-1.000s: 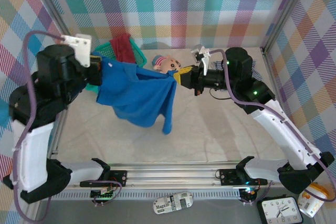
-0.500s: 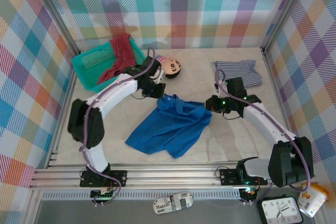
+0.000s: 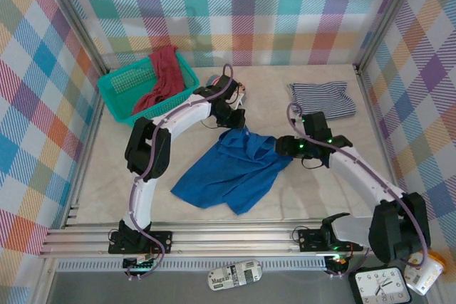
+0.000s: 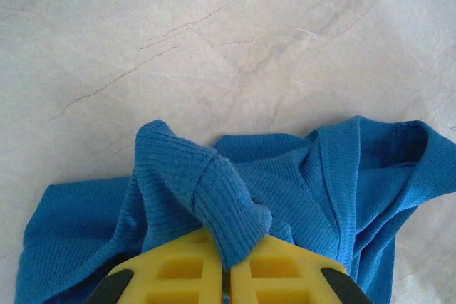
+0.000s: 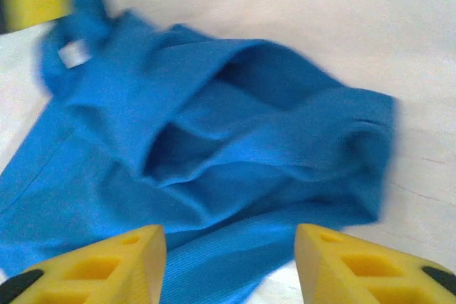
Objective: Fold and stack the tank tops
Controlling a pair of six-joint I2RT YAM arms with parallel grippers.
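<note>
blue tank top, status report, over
Left claw shut on a bunched fold of the blue tank top. Right claw open above it. Cloth crumpled, unfolded. Striped top lies apart, red top in basket.

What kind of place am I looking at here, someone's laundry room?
More likely a robot test cell than a home: plaid-printed walls box in a small table, two robot arms are bolted to a metal rail, and a blue tank top and teal basket serve as props.
</note>
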